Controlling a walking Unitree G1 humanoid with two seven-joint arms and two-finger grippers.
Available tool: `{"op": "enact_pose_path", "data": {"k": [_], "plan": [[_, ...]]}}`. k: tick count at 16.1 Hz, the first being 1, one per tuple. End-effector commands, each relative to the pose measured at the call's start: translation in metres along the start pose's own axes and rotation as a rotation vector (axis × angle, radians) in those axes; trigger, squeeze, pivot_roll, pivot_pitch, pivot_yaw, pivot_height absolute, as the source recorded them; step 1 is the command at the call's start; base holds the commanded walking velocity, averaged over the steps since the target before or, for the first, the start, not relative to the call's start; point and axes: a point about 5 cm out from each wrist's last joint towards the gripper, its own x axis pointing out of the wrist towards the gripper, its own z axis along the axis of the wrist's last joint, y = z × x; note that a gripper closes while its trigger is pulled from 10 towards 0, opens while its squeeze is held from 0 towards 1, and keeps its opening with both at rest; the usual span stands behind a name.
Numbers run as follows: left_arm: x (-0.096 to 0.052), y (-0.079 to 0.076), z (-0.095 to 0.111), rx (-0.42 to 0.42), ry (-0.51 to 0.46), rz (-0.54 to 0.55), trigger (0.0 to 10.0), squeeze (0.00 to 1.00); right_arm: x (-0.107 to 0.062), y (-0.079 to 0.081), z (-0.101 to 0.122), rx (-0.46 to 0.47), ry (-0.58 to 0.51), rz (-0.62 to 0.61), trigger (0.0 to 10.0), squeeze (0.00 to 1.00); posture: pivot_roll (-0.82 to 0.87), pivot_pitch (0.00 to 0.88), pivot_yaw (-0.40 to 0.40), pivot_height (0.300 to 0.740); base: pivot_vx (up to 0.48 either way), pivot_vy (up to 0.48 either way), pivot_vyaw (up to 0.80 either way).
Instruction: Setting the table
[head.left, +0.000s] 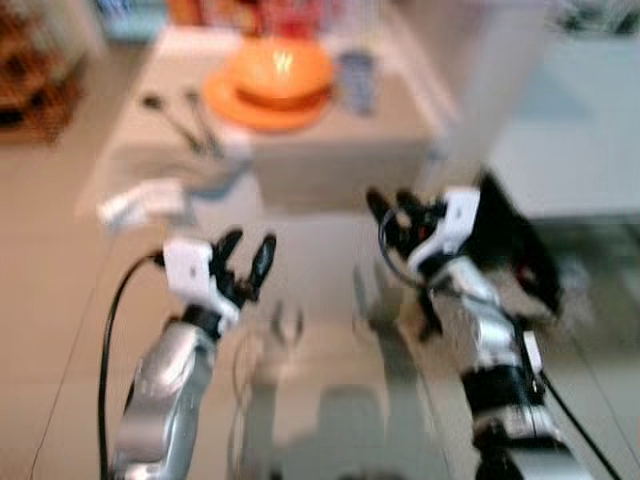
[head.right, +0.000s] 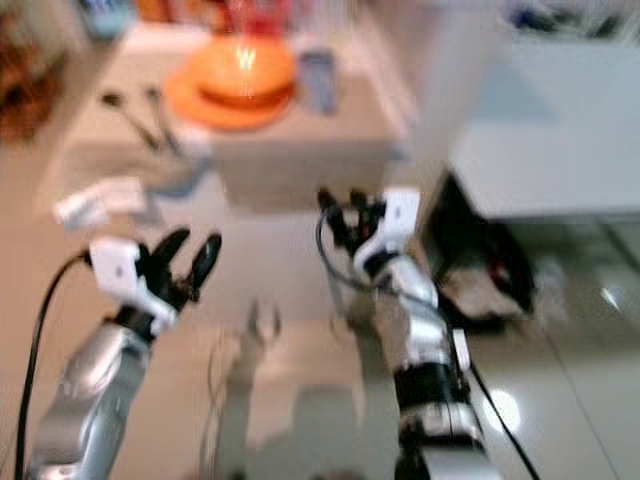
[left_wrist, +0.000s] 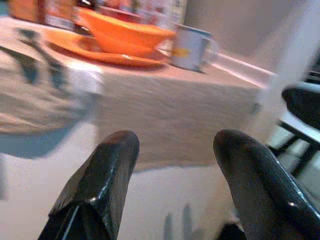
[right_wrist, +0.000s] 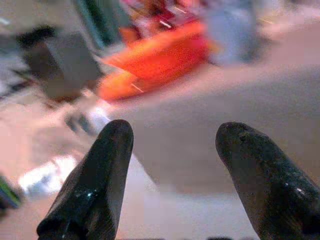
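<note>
Hovering low in frame, left gripper (head.left: 250, 255) and right gripper (head.left: 392, 208) show jaws spread, empty; orange bowl (head.left: 278, 70) sits on the surface (head.left: 340, 135) at upper centre.

**Looked like somebody's home dining area**

Pretty sure this was a lived-in home, not a lab. There was a low counter (head.left: 340, 150) with a beige cloth over it, and on it sat an orange bowl (head.left: 283, 70) stacked on an orange plate (head.left: 232, 106), a pale blue mug (left_wrist: 192, 46) beside them, and a couple of dark spoons (head.left: 180, 120) laid out on the cloth. Shiny tiled floor (head.left: 320, 400) all around, glossy enough to show reflections. Everything was blurry, so the colourful clutter at the back of the counter was anyone's guess.
</note>
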Motion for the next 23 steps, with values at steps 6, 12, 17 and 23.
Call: {"op": "enact_pose_path", "data": {"k": [6,12,17,23], "plan": [[0.012,-0.026,0.045,0.032,-0.136,-0.178,10.0,0.00,0.009,0.014,0.050,-0.038,-0.187,0.082,10.0,0.00,-0.06,0.067,-0.007,0.740,0.479,0.000,0.00],[0.016,-0.018,0.060,0.092,-0.188,-0.095,10.0,0.00,0.003,0.017,0.066,-0.189,-0.220,0.066,10.0,0.00,-0.07,0.067,-0.005,0.740,0.126,-0.064,0.00],[0.019,-0.018,0.056,0.078,-0.147,-0.066,10.0,0.00,0.004,-0.002,0.080,-0.413,-0.236,-0.148,10.0,0.00,-0.07,0.071,-0.008,0.740,0.169,-0.231,0.00],[0.022,-0.020,0.053,0.070,-0.137,-0.042,10.0,0.00,0.044,0.010,0.048,-0.496,-0.052,-0.179,10.0,0.00,-0.07,0.079,-0.009,0.740,0.000,0.000,0.00]]}}
